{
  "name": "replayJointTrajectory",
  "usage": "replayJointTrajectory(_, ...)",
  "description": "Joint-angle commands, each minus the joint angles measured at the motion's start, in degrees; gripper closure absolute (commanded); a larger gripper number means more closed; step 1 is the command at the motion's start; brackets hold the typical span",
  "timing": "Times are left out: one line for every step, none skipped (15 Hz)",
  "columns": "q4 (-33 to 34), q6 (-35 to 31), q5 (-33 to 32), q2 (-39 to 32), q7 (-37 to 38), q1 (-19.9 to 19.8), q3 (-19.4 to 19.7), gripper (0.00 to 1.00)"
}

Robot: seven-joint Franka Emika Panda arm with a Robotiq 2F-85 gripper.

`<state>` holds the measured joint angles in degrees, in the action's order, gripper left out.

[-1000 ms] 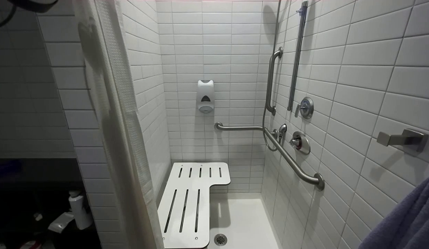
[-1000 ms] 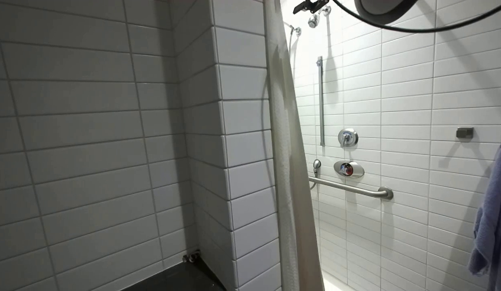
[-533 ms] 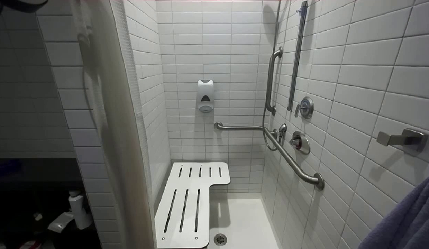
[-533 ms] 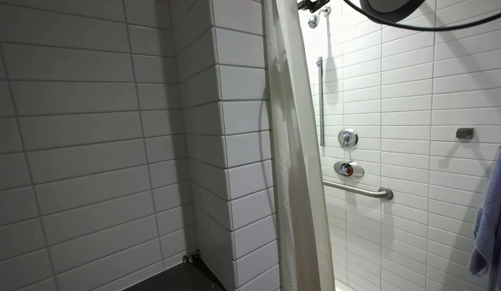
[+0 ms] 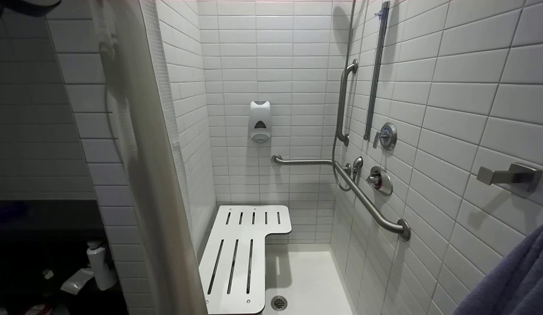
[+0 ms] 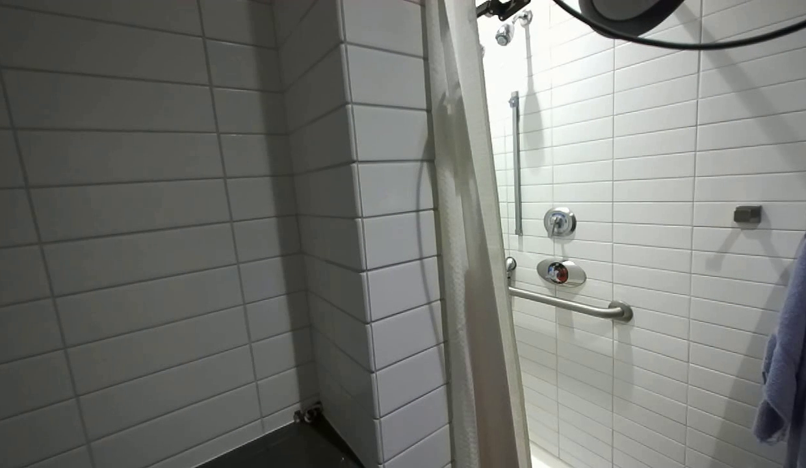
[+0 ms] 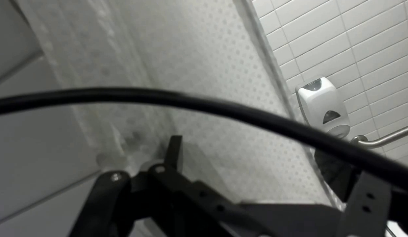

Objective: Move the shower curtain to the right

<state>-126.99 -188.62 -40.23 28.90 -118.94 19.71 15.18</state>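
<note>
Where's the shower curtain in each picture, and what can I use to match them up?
In an exterior view: shower curtain, left half, top to bottom.
In an exterior view: shower curtain, just right of centre, top to bottom.
Wrist view: shower curtain, slanting through the middle, behind the black cable.
Shared landmark: steel grab bar, right of the shower curtain in all three.

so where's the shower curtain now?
In an exterior view, the shower curtain hangs on the left, beside the white slatted seat; in the wrist view it spans the middle, left of the white dispenser.
</note>
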Motion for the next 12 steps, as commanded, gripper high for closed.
replayJointTrajectory(0.00,0.00,0.00,0.00,0.00,0.00,0.00,0.00)
replayJointTrajectory(0.00,0.00,0.00,0.00,0.00,0.00,0.00,0.00)
replayJointTrajectory(-0.01,0.00,0.00,0.00,0.00,0.00,0.00,0.00)
replayJointTrajectory(-0.01,0.00,0.00,0.00,0.00,0.00,0.00,0.00)
replayJointTrajectory(-0.01,0.00,0.00,0.00,0.00,0.00,0.00,0.00)
replayJointTrajectory(0.10,-0.40,0.03,-0.18,0.11,-0.44,-0.14,0.00)
replayJointTrajectory(0.21,0.36,-0.10,-0.19,-0.07,-0.50,-0.16,0.00)
replayJointTrajectory(0.33,0.41,-0.23,-0.35,-0.23,-0.60,-0.15,0.00)
replayJointTrajectory(0.43,0.31,-0.16,-0.52,-0.02,-1.25,-0.42,0.00)
replayJointTrajectory(0.66,-0.01,-0.15,-0.77,0.17,-2.21,-0.89,0.25)
replayJointTrajectory(0.80,0.33,-0.22,-0.79,0.20,-2.88,-1.29,0.26)
replayJointTrajectory(0.97,0.84,-0.27,-0.80,0.17,-3.47,-1.71,0.32)
